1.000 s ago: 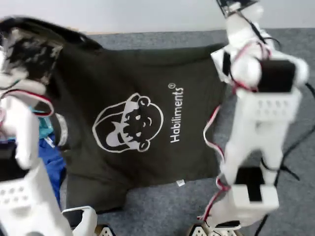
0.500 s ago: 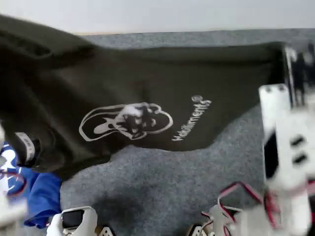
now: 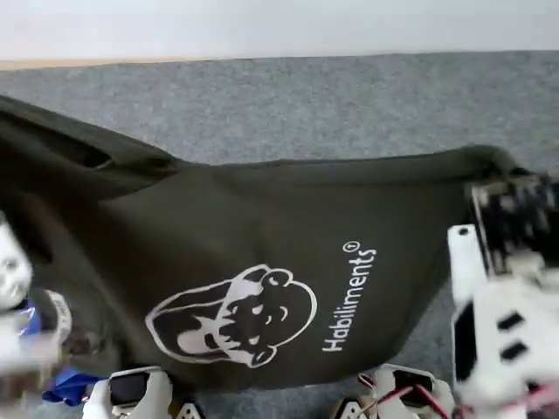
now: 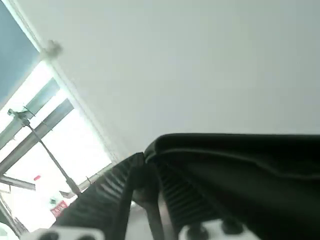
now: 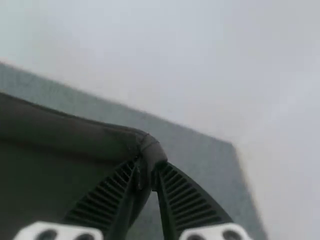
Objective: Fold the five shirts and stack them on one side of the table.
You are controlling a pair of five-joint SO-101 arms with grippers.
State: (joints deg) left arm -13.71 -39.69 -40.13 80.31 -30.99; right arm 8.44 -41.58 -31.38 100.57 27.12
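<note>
While shirt stretches between | left pincer grips edge | right pincer grips edge

Shirt dark olive-brown, plain apart from a white print: outlined cartoon face plus a line of white lettering. Table mid grey with a fine speckled, carpet-like texture and no pattern. Cloth at the shirt's edge bright royal blue. Right arm white with black blocks. Left arm white, blurred. Wires red and white. Right tool has black ribbed fingers on a white base. Left tool same, black ribs on white base. Wall off-white, with a tan strip along the table's far edge.
</note>
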